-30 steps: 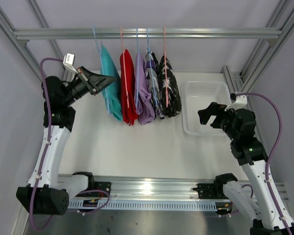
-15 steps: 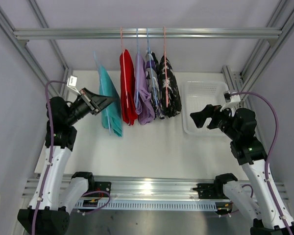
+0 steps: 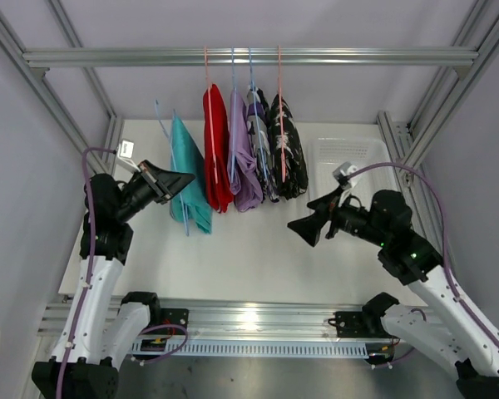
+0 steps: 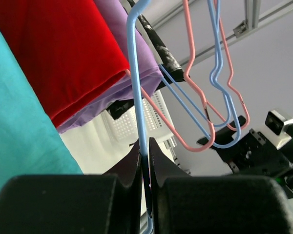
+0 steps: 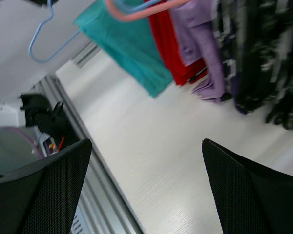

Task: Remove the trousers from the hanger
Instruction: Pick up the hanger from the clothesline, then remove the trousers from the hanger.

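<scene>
while on five hangers [image 4: 138, 97] — five trousers [image 3: 245, 158]

- Left gripper [image 4: 145, 148]: jaws pinched tight on the wire of the blue hanger [image 4: 136, 73].
- Teal trousers [image 4: 19, 131] far left, red trousers [image 4: 63, 48] beside them, lilac trousers [image 4: 115, 19] beyond.
- Pink hanger [image 4: 201, 147] dangles to the right.

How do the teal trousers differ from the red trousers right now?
The teal trousers ride a blue hanger that is off the rail, pinched in the left claw; the red trousers hang on a pink hanger hooked over the rail. The teal pair sits lower and further left than the red pair. Both are folded over thin wire hangers.
</scene>
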